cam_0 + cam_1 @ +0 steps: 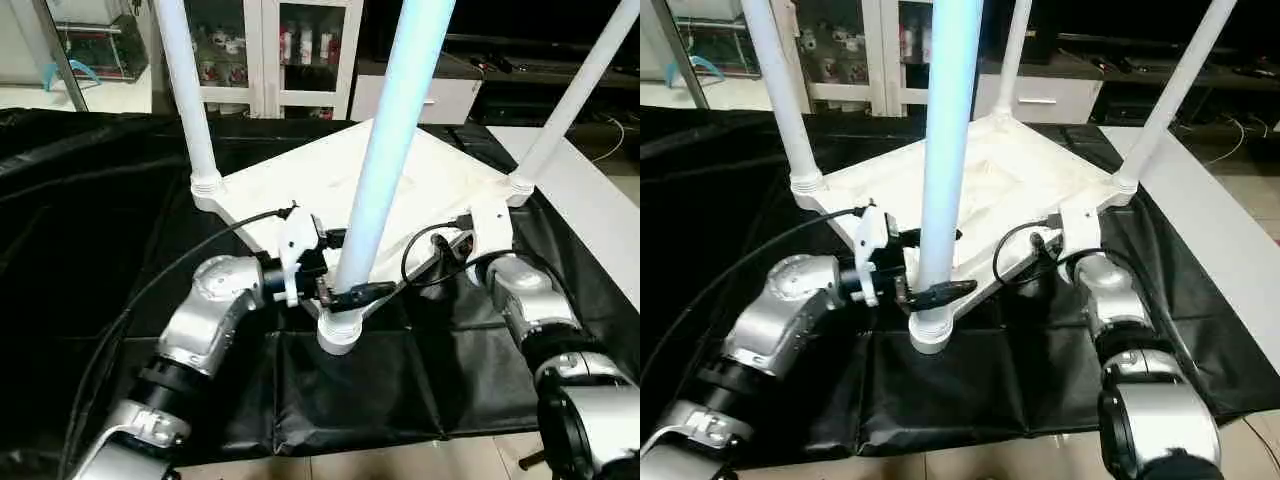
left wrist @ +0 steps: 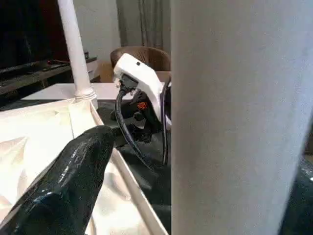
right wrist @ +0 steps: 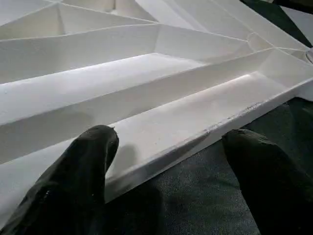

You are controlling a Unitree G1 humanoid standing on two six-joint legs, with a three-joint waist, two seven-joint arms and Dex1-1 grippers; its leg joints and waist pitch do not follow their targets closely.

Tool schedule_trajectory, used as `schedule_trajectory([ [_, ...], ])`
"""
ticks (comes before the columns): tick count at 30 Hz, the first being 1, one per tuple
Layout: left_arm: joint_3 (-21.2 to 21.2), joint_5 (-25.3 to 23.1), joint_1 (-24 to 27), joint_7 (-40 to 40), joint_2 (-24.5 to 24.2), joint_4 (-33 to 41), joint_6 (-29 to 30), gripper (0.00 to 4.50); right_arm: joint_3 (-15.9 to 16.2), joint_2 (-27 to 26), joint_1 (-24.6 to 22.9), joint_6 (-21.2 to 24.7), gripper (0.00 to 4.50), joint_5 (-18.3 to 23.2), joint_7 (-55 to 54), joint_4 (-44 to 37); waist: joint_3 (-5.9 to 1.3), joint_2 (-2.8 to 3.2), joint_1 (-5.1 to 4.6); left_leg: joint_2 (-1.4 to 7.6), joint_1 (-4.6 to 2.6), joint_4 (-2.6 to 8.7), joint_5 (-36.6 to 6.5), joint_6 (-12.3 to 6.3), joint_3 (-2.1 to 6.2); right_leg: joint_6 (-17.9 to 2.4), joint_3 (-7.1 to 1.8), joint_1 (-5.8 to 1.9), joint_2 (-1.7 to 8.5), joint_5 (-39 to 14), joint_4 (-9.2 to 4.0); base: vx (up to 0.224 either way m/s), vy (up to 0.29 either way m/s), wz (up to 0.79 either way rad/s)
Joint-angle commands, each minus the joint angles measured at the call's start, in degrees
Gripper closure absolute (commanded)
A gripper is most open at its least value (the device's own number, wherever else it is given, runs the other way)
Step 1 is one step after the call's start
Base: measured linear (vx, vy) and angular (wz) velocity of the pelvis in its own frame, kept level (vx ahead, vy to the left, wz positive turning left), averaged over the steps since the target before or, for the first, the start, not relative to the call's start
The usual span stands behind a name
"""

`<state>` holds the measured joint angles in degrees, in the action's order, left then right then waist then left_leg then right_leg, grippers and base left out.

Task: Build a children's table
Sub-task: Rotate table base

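Observation:
The children's table lies upside down on black cloth, its ribbed white top [image 1: 420, 190] facing up with four white legs standing in the corner sockets. The near leg [image 1: 385, 150] rises from the front socket [image 1: 340, 330]. My left gripper [image 1: 345, 265] is open, one black finger [image 2: 73, 181] on each side of that leg just above the socket, with a gap showing beside the leg. Open too, my right gripper [image 3: 166, 166] straddles the top's near right rim [image 3: 195, 132], one finger over the ribbed inside and one over the cloth.
The black cloth [image 1: 380, 390] ends just in front of me at bare floor. A white counter [image 1: 600, 220] runs along the right. Glass-door cabinets [image 1: 270, 50] stand behind. The other legs [image 1: 190, 90] [image 1: 570, 100] [image 1: 1012, 60] stand tall beyond my arms.

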<state>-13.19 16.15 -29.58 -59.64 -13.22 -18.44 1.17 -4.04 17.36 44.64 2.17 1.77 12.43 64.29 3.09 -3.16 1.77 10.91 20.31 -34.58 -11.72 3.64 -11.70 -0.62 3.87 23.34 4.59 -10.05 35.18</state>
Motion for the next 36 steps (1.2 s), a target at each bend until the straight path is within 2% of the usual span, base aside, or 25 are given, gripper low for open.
schedule_trajectory([
  [1, 0.3, 0.8, 0.8, -0.8, -0.3, 2.1, 1.1, 0.03, 0.6, -0.6, 0.8, -0.1, 0.53, -1.2, -0.2, 3.4, -3.62, -0.33, 0.17, 2.49, -0.4, 3.92, -9.8, -1.41, 0.89, -14.0, -2.8, -2.64, 3.78, -11.9, -3.7, 0.0, 0.0, 0.0],
  [2, 0.2, 0.8, 1.0, -0.9, -0.4, 2.6, 1.4, 0.03, 0.6, -0.5, 0.9, -0.4, 0.53, -1.3, -0.8, 3.7, -3.64, -0.73, 0.13, 2.55, -0.39, 3.92, -10.2, -1.25, 0.88, -13.7, -2.82, -2.63, 3.83, -12.7, -3.76, 0.0, 0.0, 0.0],
  [3, 0.2, 0.8, 1.2, -0.9, -0.5, 3.0, 1.6, 0.03, 0.3, -0.4, 1.1, -0.7, 0.53, -1.2, -1.5, 4.0, -3.63, -0.83, 0.26, 2.57, -0.42, 3.95, -10.0, -1.14, 0.89, -13.3, -2.83, -2.59, 3.86, -12.8, -3.74, 0.0, 0.0, 0.0],
  [5, 0.4, 0.8, 1.5, -0.4, -0.5, 3.5, 1.6, 0.03, -1.0, 0.2, 0.9, -3.2, 0.53, -0.2, -3.1, 3.2, -3.64, -0.59, 0.3, 2.6, -0.53, 4.0, -10.0, -0.85, 0.89, -13.1, -2.82, -2.46, 3.78, -12.3, -3.63, 0.0, 0.0, 0.0],
  [7, 0.7, 1.1, 1.7, -0.1, -0.6, 4.1, 2.0, 0.03, -4.2, 0.9, 0.5, -7.5, 0.53, 2.2, -4.2, 2.1, -3.76, -0.27, 0.36, 2.54, -0.53, 3.96, -9.7, -0.74, 0.86, -13.0, -2.87, -2.5, 3.75, -10.9, -3.47, 0.0, 0.0, 0.0],
  [8, 0.8, 1.3, 1.7, 0.0, -0.6, 4.3, 2.2, 0.03, -5.5, 1.1, 0.3, -9.0, 0.53, 3.3, -4.4, 1.6, -3.84, -0.42, 0.44, 2.54, -0.54, 3.89, -9.5, -0.93, 0.78, -13.0, -2.95, -2.53, 3.79, -9.7, -3.32, 0.0, 0.0, 0.0],
  [9, 0.8, 1.5, 1.8, -0.1, -0.5, 4.5, 2.6, 0.03, -6.4, 1.6, 0.1, -10.3, 0.53, 3.8, -4.8, 1.5, -3.98, -0.07, 0.54, 2.44, -0.57, 3.83, -8.6, -1.33, 0.71, -13.4, -2.92, -2.57, 3.63, -7.8, -3.1, 0.0, 0.0, 0.0],
  [10, 0.8, 1.5, 1.8, -0.1, -0.5, 4.5, 2.7, 0.03, -6.5, 1.6, 0.1, -10.4, 0.53, 3.7, -4.9, 1.5, -3.95, -0.24, 0.43, 2.41, -0.47, 3.8, -8.2, -1.59, 0.64, -13.6, -2.91, -2.54, 3.46, -7.0, -3.08, 0.0, 0.0, 0.0],
  [11, 0.8, 1.7, 1.7, -0.2, -0.3, 4.6, 3.1, 0.03, -6.4, 2.2, -0.2, -11.1, 0.53, 3.2, -5.7, 1.8, -4.03, -0.22, 0.57, 2.27, -0.39, 3.67, -6.7, -2.27, 0.56, -14.3, -2.85, -2.64, 3.28, -4.7, -2.86, 0.0, 0.0, 0.0],
  [12, 0.8, 1.6, 1.6, -0.2, -0.2, 4.6, 3.1, 0.03, -6.5, 2.3, -0.2, -11.2, 0.53, 3.2, -5.9, 1.9, -4.03, -0.22, 0.57, 2.27, -0.39, 3.67, -6.7, -2.27, 0.56, -14.3, -2.85, -2.64, 3.28, -4.7, -2.86, 0.0, 0.0, 0.0],
  [13, 0.7, 1.8, 1.5, -0.4, -0.1, 4.5, 3.2, 0.03, -6.1, 2.7, -0.3, -10.3, 0.53, 2.6, -6.5, 2.7, -4.03, 0.13, 0.67, 2.2, -0.36, 3.64, -6.6, -2.58, 0.59, -14.6, -2.87, -2.74, 3.32, -4.3, -2.8, 0.0, 0.0, 0.0],
  [14, 0.7, 1.8, 1.3, -0.8, 0.0, 4.5, 3.4, 0.03, -4.9, 3.1, -0.2, -8.1, 0.53, 1.5, -7.1, 4.4, -3.99, -0.15, 0.54, 2.16, -0.29, 3.63, -6.9, -2.67, 0.55, -14.7, -2.82, -2.74, 3.21, -4.7, -2.95, 0.0, 0.0, 0.0],
  [15, 0.7, 1.8, 1.2, -0.8, -0.1, 4.6, 3.5, 0.03, -4.4, 3.2, -0.2, -7.3, 0.53, 1.0, -7.2, 5.0, -3.99, 0.28, 0.52, 2.13, -0.31, 3.64, -7.4, -2.52, 0.62, -14.8, -2.8, -2.77, 3.22, -5.3, -3.02, 0.0, 0.0, 0.0],
  [19, 0.9, 2.8, 0.6, -1.1, -0.1, 5.5, 5.0, 0.03, -2.1, 1.9, 0.0, -3.4, 0.53, -1.0, -4.7, 7.9, -3.84, 0.16, 0.34, 2.17, -0.17, 3.69, -9.3, -2.02, 0.7, -15.0, -2.78, -2.76, 3.31, -7.6, -3.32, 0.0, 0.0, 0.0],
  [20, 1.0, 3.0, 0.5, -1.2, -0.1, 5.9, 5.4, 0.03, -2.1, 1.5, 0.1, -3.5, 0.53, -1.2, -4.1, 8.4, -3.79, 0.22, 0.27, 2.2, 0.01, 3.74, -9.5, -1.92, 0.81, -14.9, -2.82, -2.89, 3.46, -8.0, -3.35, 0.0, 0.0, 0.0],
  [22, 0.9, 3.4, 0.4, -1.4, -0.1, 6.7, 6.1, 0.03, -2.2, 0.5, 0.5, -4.6, 0.53, -1.3, -3.5, 9.0, -3.77, 0.07, 0.14, 2.35, 0.0, 3.74, -9.4, -2.05, 0.85, -15.0, -2.83, -2.87, 3.54, -7.8, -3.28, 0.0, 0.0, 0.0],
  [26, 0.6, 3.8, 0.4, -1.6, 0.0, 7.8, 7.0, 0.03, -3.4, -0.9, 1.5, -6.4, 0.53, 0.0, -2.2, 9.3, -3.72, 0.27, 0.21, 2.4, -0.08, 3.67, -7.9, -2.86, 0.7, -15.9, -2.87, -2.74, 3.36, -5.5, -2.95, 0.0, 0.0, 0.0],
  [27, 0.2, 4.4, 0.7, -1.9, 0.2, 9.3, 8.1, 0.03, -3.2, -1.9, 2.1, -7.3, 0.53, 0.3, -0.2, 9.2, -3.61, -0.08, 0.16, 2.38, 0.04, 3.7, -8.0, -3.04, 0.65, -15.9, -2.9, -2.76, 3.4, -5.7, -3.0, 0.0, 0.0, 0.0],
  [28, 0.1, 4.5, 0.8, -2.0, 0.3, 9.6, 8.4, 0.03, -3.2, -2.1, 2.2, -7.4, 0.53, 0.4, 0.5, 9.2, -3.64, -0.13, 0.17, 2.4, 0.1, 3.69, -8.0, -3.15, 0.7, -15.9, -2.9, -2.85, 3.48, -5.9, -2.93, 0.0, 0.0, 0.0],
  [30, -0.3, 5.0, 1.2, -2.1, 0.5, 11.1, 9.5, 0.03, -2.8, -3.3, 2.6, -7.5, 0.53, 0.6, 3.0, 9.2, -3.72, -0.07, 0.03, 2.46, 0.3, 3.66, -7.4, -3.38, 0.79, -15.9, -2.89, -3.01, 3.62, -6.1, -2.88, 0.0, 0.0, 0.0],
  [33, -0.8, 5.5, 1.9, -2.0, 0.9, 12.8, 10.6, 0.03, -2.3, -4.7, 2.9, -7.5, 0.53, 0.4, 6.5, 9.2, -3.49, 0.05, -0.37, 2.52, 0.22, 3.68, -8.4, -3.69, 0.79, -16.0, -2.91, -2.77, 3.59, -8.1, -3.21, 0.0, 0.0, 0.0],
  [34, -1.2, 5.6, 2.1, -1.9, 1.1, 13.3, 10.9, 0.03, -1.6, -5.4, 2.7, -7.5, 0.53, 0.1, 8.0, 9.2, -3.61, -0.29, -0.5, 2.58, 0.16, 3.67, -8.5, -3.67, 0.77, -16.0, -2.88, -2.78, 3.57, -8.5, -3.24, 0.0, 0.0, 0.0],
  [36, -2.0, 5.7, 2.7, -1.4, 1.9, 14.0, 11.2, 0.03, 0.3, -7.1, 2.0, -8.1, 0.53, -1.2, 10.9, 8.9, -3.64, -0.15, -0.75, 2.68, 0.2, 3.64, -8.7, -3.51, 0.86, -16.1, -2.89, -2.73, 3.68, -9.2, -3.24, 0.0, 0.0, 0.0],
])
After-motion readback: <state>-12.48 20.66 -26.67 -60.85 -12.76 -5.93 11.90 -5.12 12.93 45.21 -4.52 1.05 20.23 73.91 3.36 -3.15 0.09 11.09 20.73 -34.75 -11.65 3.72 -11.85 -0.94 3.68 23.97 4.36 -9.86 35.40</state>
